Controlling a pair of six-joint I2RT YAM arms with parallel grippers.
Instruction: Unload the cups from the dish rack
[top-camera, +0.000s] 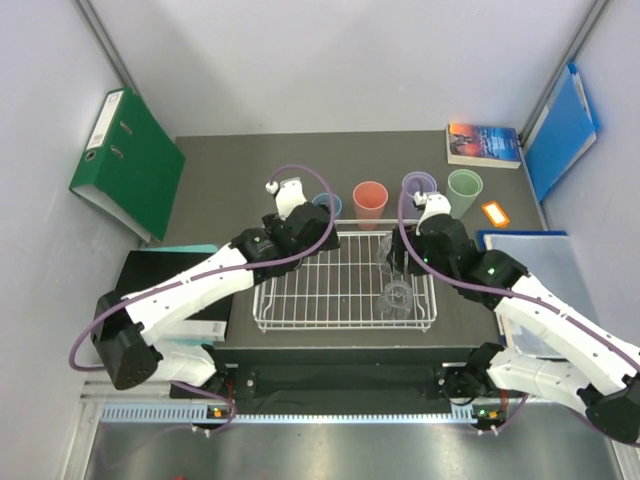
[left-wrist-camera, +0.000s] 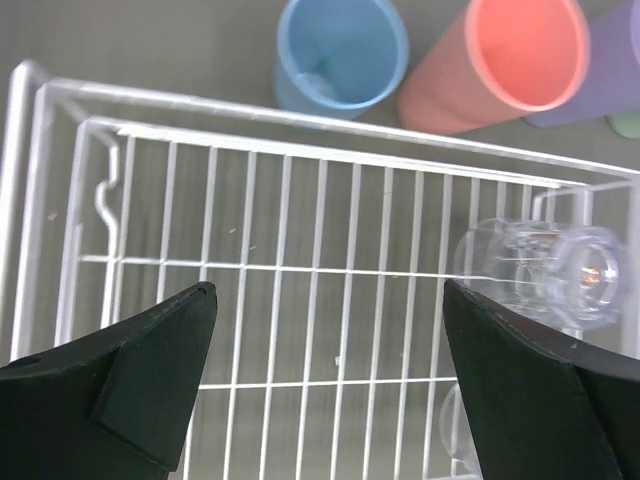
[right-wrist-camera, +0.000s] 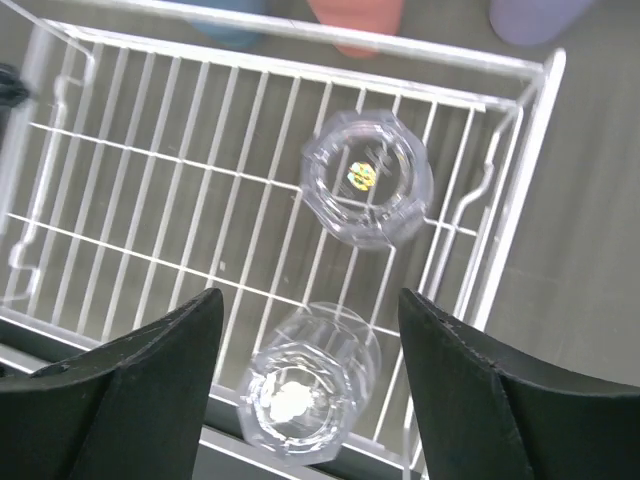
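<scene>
Whereas right wrist crops the salmon cup (top-camera: 370, 199), overhead shows it whole.

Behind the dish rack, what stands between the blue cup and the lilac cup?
The salmon pink cup, upright between the blue cup and lilac cup; the top view shows it.

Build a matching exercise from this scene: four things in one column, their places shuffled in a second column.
Things:
1. salmon cup
2. green cup
3. clear glasses
4. book

Places:
A. inside the dish rack
B. far right corner of the table
C. right end of the cup row
D. between the blue cup and the lilac cup

Pairs: 1-D, 2-C, 3-A, 4-B
</scene>
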